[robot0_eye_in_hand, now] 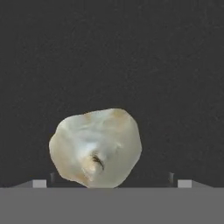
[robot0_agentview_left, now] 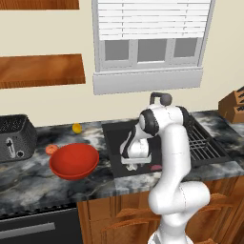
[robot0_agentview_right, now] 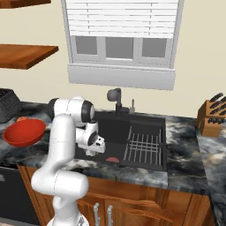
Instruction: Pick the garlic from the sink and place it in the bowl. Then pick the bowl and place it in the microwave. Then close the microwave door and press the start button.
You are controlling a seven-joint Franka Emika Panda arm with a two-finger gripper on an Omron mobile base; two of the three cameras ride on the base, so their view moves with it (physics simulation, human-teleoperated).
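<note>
Garlic [robot0_eye_in_hand: 96, 148]: on dark sink [robot0_agentview_left: 114, 136] floor.
Tool [robot0_eye_in_hand: 111, 180]: spread wide, directly over garlic.
Bowl [robot0_agentview_left: 74, 161]: on table, left of sink.

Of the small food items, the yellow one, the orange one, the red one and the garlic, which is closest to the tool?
The garlic, the pale bulb lying between the open tool's tips in the sink.

In the hand view the garlic [robot0_eye_in_hand: 96, 148] is cut along its lower edge by the grey gripper band, and the tool's fingertips [robot0_eye_in_hand: 39, 183] barely peek up. In both base views the tool largely hides the garlic inside the sink [robot0_agentview_left: 114, 136]. The toaster [robot0_agentview_left: 14, 138] is cut off at the left edge.
</note>
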